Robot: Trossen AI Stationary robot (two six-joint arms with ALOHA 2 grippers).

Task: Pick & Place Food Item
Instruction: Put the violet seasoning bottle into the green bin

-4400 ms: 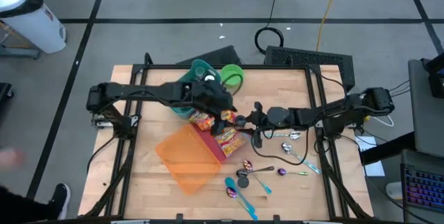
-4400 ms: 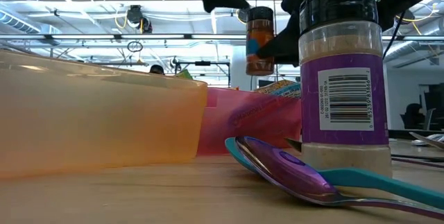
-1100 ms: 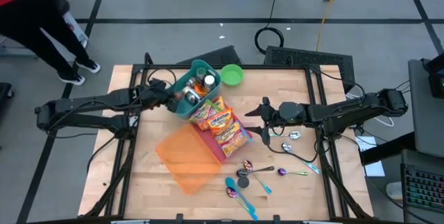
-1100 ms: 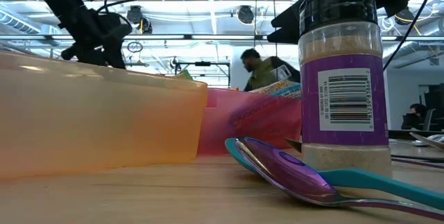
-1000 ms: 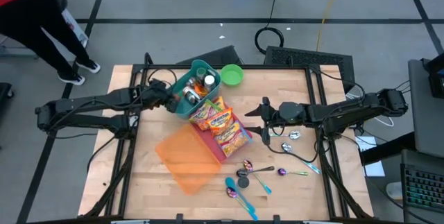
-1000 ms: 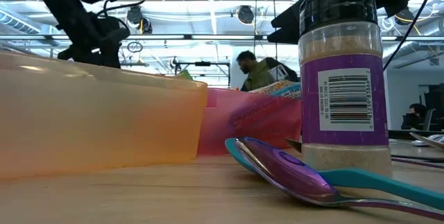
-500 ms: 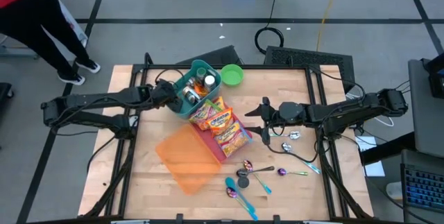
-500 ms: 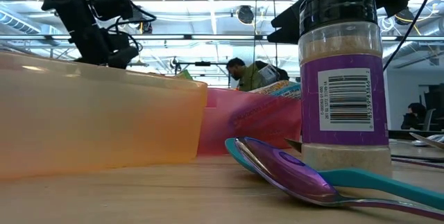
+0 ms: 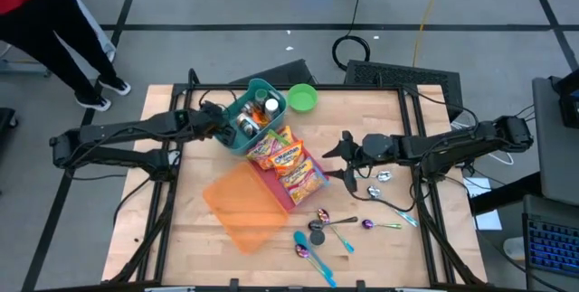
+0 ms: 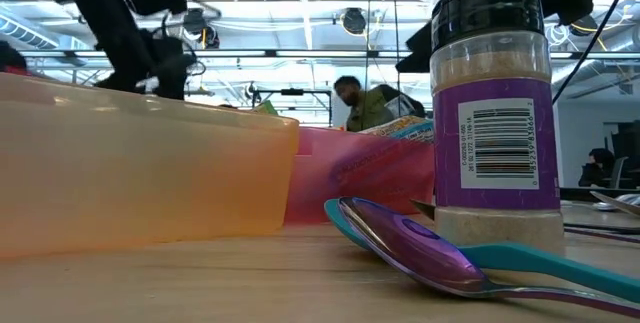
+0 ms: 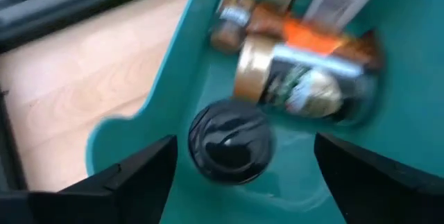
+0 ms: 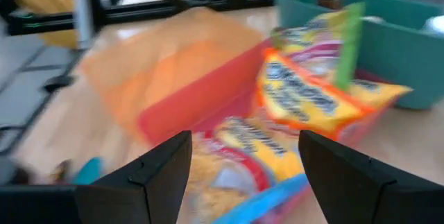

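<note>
Jars [image 11: 298,78] and bottles: about five visible in the teal bin [image 9: 258,116] at the worktop's [image 9: 181,220] far side. Rigid, smooth-sided, likely slippery; grip across the body below the cap.
Snack bags [image 9: 288,161]: about three, in the red bin [image 9: 279,193] at centre. Light, soft, crinkly; pinch an edge.
Spice shaker [image 10: 495,113]: one, upright.
Spoons [image 9: 348,224]: roughly six, exact count unclear.
Left gripper [image 9: 217,122]: jaws open over the teal bin, empty.
Right gripper [image 9: 342,156]: jaws apart, empty, near the bags.
</note>
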